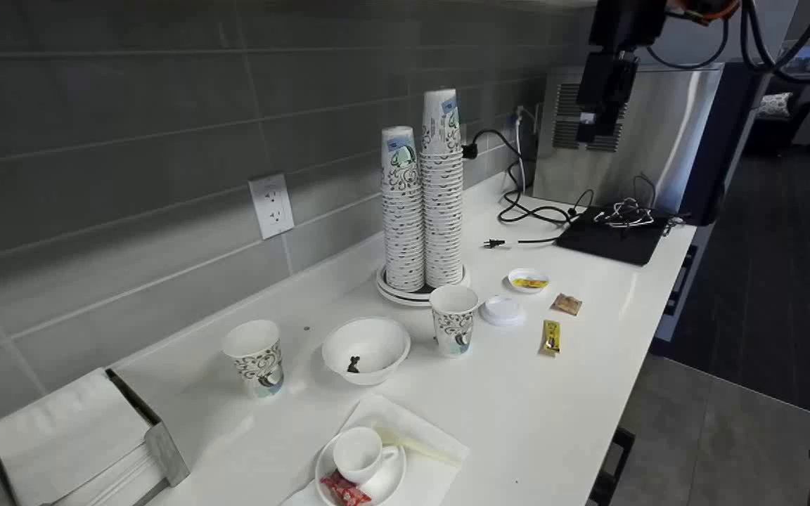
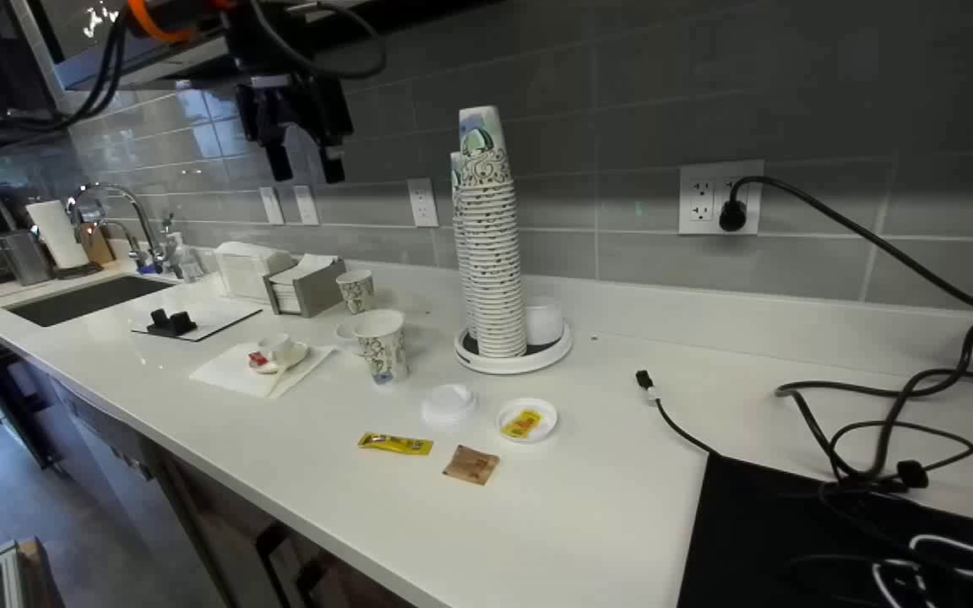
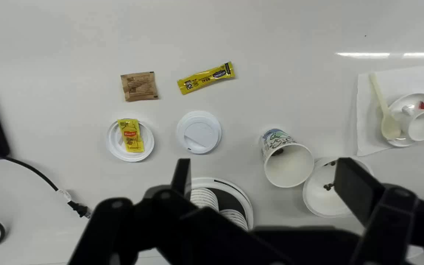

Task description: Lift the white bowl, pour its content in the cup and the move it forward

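The white bowl (image 1: 368,349) stands on the white counter with small dark bits inside. It shows in the wrist view (image 3: 320,195), partly behind a finger, and in an exterior view mostly hidden behind a cup (image 2: 349,333). Single printed paper cups stand on either side: a nearer one (image 1: 454,321) with dark bits inside, also in the wrist view (image 3: 289,165), and another (image 1: 259,362) by the napkin holder. I cannot tell which is the task's cup. My gripper (image 2: 309,173) is open and empty, high above the counter; its fingers are wide apart in the wrist view (image 3: 265,167).
Tall cup stacks (image 1: 422,211) stand on a round tray (image 2: 550,359) by the wall. A white lid (image 3: 199,132), a dish with a yellow packet (image 3: 114,147), a yellow stick (image 3: 206,78) and brown packet (image 3: 139,86) lie nearby. A saucer with small cup (image 1: 359,453) sits on a napkin.
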